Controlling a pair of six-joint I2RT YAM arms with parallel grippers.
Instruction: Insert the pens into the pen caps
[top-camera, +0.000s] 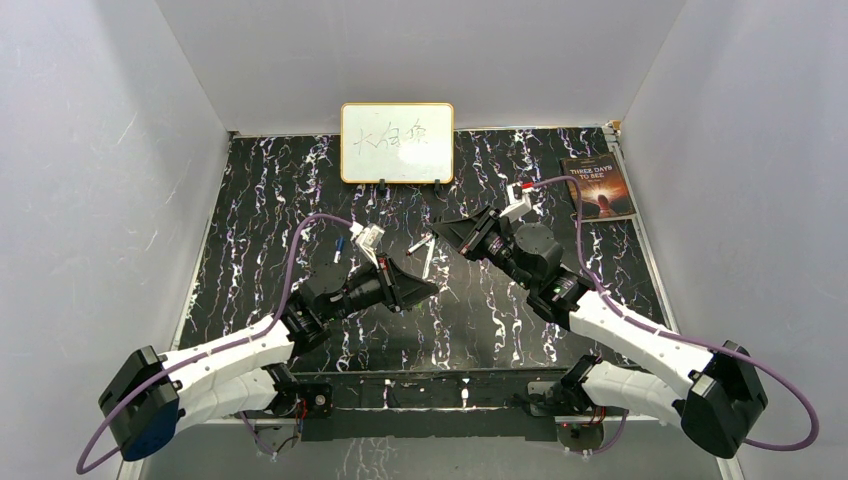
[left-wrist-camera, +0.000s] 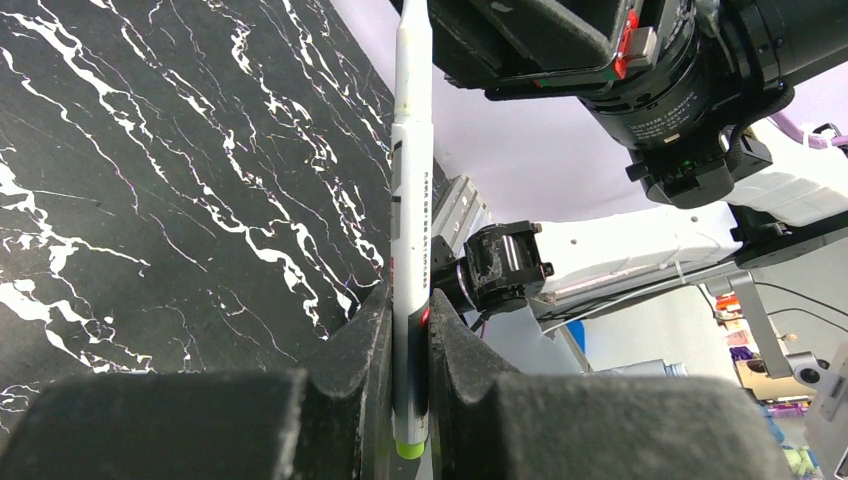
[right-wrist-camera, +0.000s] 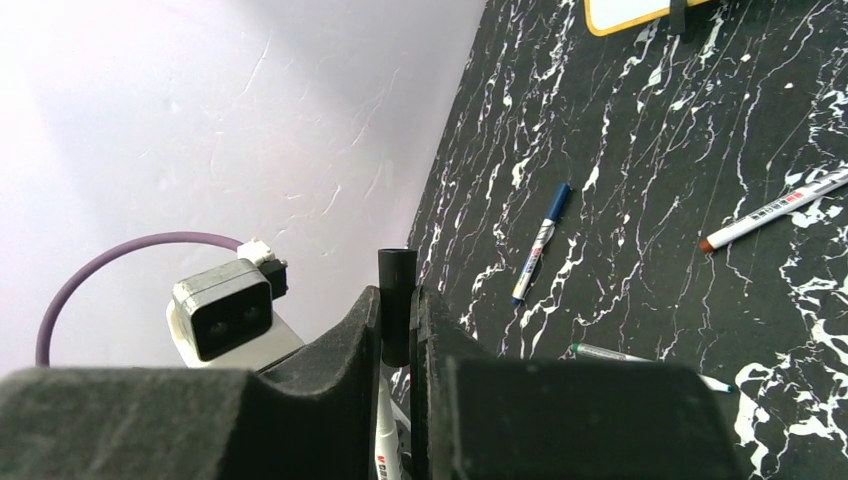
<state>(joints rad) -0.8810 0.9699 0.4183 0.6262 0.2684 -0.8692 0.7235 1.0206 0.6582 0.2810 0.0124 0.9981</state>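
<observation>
White walls box in a black, white-veined marble surface (top-camera: 250, 200), with a whiteboard (top-camera: 397, 142) propped at the back and a book (top-camera: 600, 187) in the far right corner. By my reading the job is roughly a quarter done, with a second pairing under way in mid-air.

One blue-capped pen (right-wrist-camera: 538, 250) lies finished on the surface, ahead of the right end effector (right-wrist-camera: 397, 300) and a little to its right. Two more lie farther to that end effector's right. One is a red-tipped pen (right-wrist-camera: 775, 208), apparently bare, and the other, closer in, is a green-ended pen (right-wrist-camera: 640, 357). Whether that green end is a cap or a tip I cannot tell. No loose yellow or green cap shows anywhere.

The right end effector is pinching the black cap (right-wrist-camera: 397, 275) upright between its fingers. The left end effector (left-wrist-camera: 408, 320) is pressed onto the lower part of a marker pen (left-wrist-camera: 412, 200). The pen's green butt pokes out behind the fingers, and the barrel runs straight ahead to the right end effector, where its far end passes out of sight.

In the right wrist view, a pen barrel sits directly beneath the cap, between the fingers and in line with it. Whether the tip is inside the cap or fully seated cannot be told. I judge that what remains is pressing this pair home, then capping the two pens on the surface.
</observation>
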